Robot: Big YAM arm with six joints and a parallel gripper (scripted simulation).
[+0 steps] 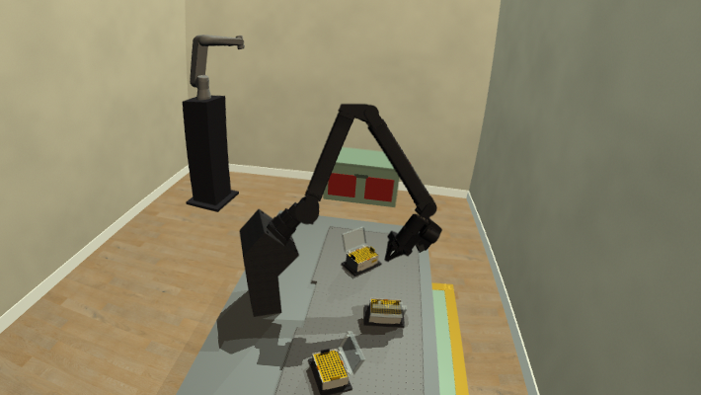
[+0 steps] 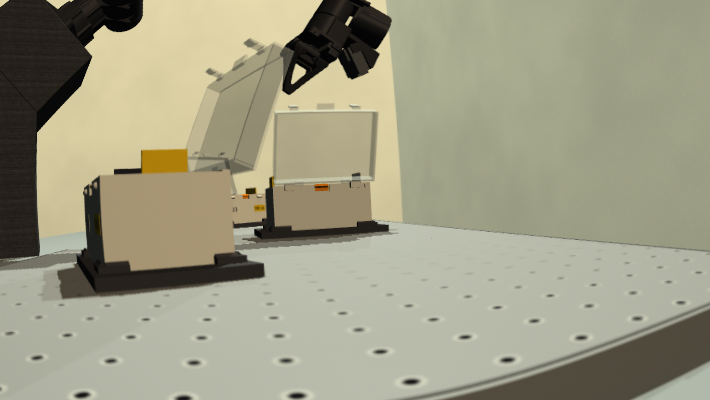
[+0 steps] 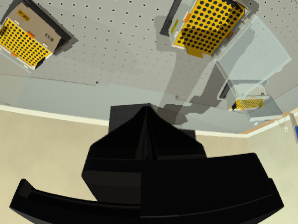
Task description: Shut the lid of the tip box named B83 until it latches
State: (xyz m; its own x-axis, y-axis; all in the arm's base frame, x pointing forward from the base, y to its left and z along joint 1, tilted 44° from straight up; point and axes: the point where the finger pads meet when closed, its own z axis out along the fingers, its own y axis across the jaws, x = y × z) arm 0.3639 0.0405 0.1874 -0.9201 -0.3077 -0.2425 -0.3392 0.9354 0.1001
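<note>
Three tip boxes with yellow tips sit on black holder plates. The far box on H1 (image 1: 361, 258) has its clear lid (image 1: 354, 238) open. The middle box on H2 (image 1: 385, 312) shows from behind in the exterior view (image 2: 320, 206), with its lid (image 2: 325, 145) upright. The near box on H3 (image 1: 330, 368) has its lid (image 2: 235, 110) tilted back. My gripper (image 1: 389, 256) (image 2: 291, 86) is shut and empty. It hangs just right of the H1 box, above box height. The wrist view shows the H2 box (image 3: 206, 19) and the H1 box (image 3: 25, 30). The stickers are too small to read.
My arm's base column (image 1: 267, 267) stands left of the perforated plate. A yellow and green strip (image 1: 446, 336) runs along the plate's right side, near the grey wall. A green cabinet (image 1: 362, 178) and a black pedestal with another arm (image 1: 207, 148) stand far behind.
</note>
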